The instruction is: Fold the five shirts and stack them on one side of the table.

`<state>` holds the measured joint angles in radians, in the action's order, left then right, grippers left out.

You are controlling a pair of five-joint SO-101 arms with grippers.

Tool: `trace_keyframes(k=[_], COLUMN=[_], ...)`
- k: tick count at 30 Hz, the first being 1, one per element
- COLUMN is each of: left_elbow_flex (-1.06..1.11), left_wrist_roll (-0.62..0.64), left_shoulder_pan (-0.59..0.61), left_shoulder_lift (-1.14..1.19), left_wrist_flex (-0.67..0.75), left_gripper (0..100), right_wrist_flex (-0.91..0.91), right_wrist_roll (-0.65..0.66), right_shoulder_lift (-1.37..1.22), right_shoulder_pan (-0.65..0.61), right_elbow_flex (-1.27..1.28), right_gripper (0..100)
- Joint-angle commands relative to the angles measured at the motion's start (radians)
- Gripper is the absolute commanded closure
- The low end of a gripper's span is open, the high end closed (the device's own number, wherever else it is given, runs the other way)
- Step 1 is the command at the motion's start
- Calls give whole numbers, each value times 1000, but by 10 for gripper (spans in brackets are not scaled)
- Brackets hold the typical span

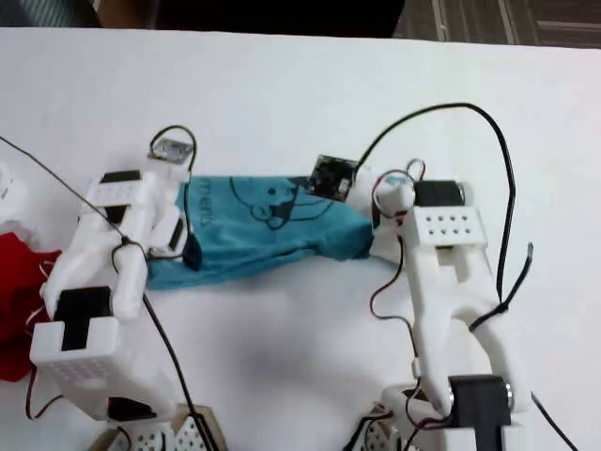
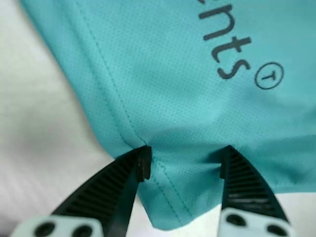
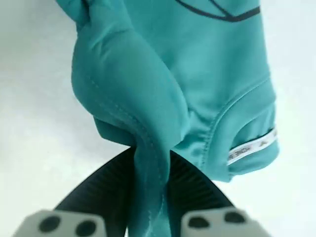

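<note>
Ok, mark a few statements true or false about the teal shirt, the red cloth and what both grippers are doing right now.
1. The right gripper is clamped on a bunched fold of the teal fabric shirt. True.
2. The left gripper is shut tight on the shirt's hem. False: its fingers stand apart, at the stitched hem.
3. A red cloth garment lies at the table's edge beside the left arm. True.
4. The teal fabric shirt is stacked on top of the red cloth garment. False: it lies on the white table, stretched between the two arms.
</note>
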<state>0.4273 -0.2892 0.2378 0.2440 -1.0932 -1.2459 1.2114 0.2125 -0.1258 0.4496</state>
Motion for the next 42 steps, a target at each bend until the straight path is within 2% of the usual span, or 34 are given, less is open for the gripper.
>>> trace_keyframes(k=[1, 9, 11, 15, 18, 21, 24, 29, 34, 36, 39, 42], left_elbow_flex=[-25, -25, -25, -25, -25, -25, -25, -25, -25, -25, -25, -25], left_wrist_roll=[5, 5, 5, 5, 5, 5, 5, 5, 5, 5, 5, 5], left_shoulder_pan=[0, 0, 0, 0, 0, 0, 0, 0, 0, 0, 0, 0], left_shoulder_lift=[18, 18, 18, 18, 18, 18, 18, 18, 18, 18, 18, 18], left_wrist_flex=[15, 15, 15, 15, 15, 15, 15, 15, 15, 15, 15, 15], left_gripper=[742, 742, 742, 742, 742, 742, 742, 742, 742, 742, 742, 742], right_wrist_flex=[38, 88, 85, 84, 85, 85, 82, -62, -363, -440, -423, -332], right_wrist_roll=[69, 83, 44, -84, -94, -103, -192, -315, -236, -210, -209, -210], right_shoulder_lift=[-93, -389, -447, -530, -553, -559, -552, -507, -456, -452, -467, -499], right_shoulder_pan=[-4, -38, -38, -33, -31, -31, -19, 22, 27, 38, 58, 53], right_elbow_flex=[-95, -302, -361, -470, -534, -572, -598, -660, -658, -655, -617, -577], right_gripper=[978, 974, 970, 836, 762, 781, 812, 860, 981, 974, 978, 978])
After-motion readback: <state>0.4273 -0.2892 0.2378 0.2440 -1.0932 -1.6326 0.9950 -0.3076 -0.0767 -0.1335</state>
